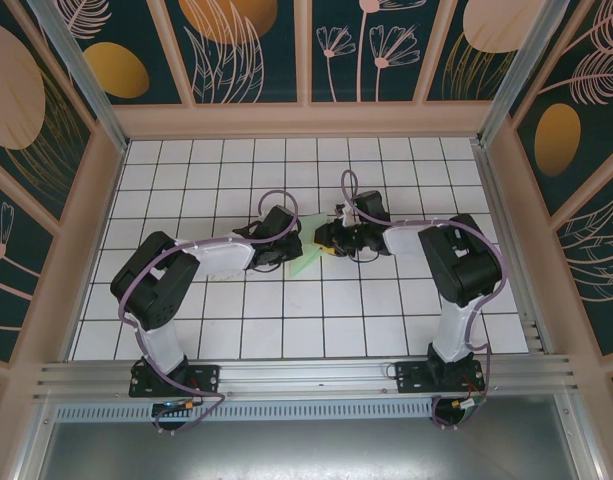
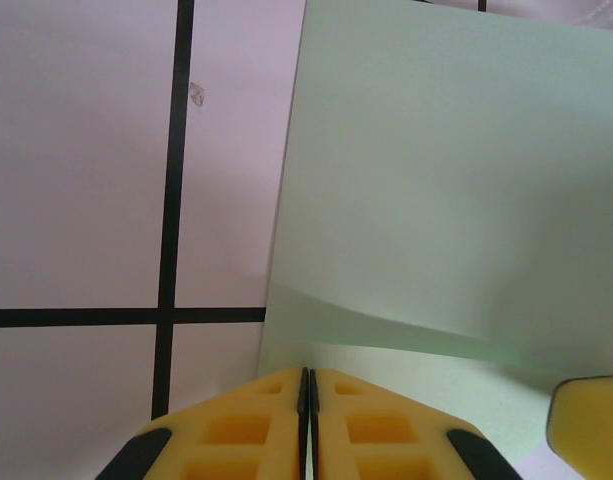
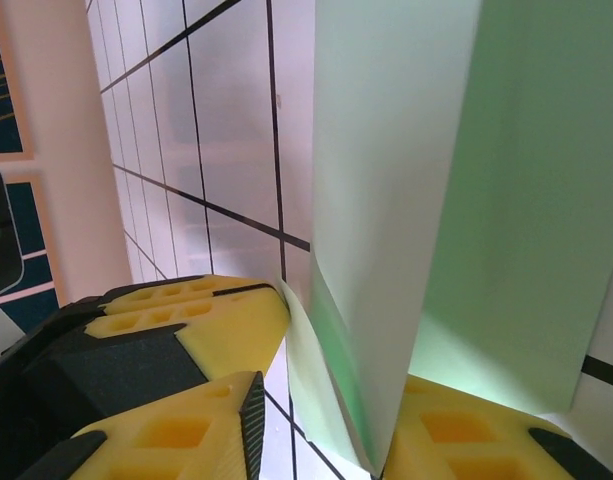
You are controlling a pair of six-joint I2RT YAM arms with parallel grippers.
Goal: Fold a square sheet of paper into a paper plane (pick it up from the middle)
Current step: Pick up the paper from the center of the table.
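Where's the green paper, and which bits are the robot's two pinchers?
green paper [image 2: 436, 180], left wrist view, middle of the raised sheet.
left gripper [image 2: 306, 378], left wrist view, seam between its closed yellow fingertips.
right gripper [image 3: 326, 405], right wrist view, gap between its yellow fingertips.

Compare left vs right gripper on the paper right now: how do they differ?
The left gripper has its fingers pressed together, apparently pinching the near edge of the mint paper sheet. The right gripper has its fingers apart, with a raised fold of the sheet standing between them. In the top view the left reaches in from the left, the right from the opposite side. Shared: yellow fingers, both at the sheet.
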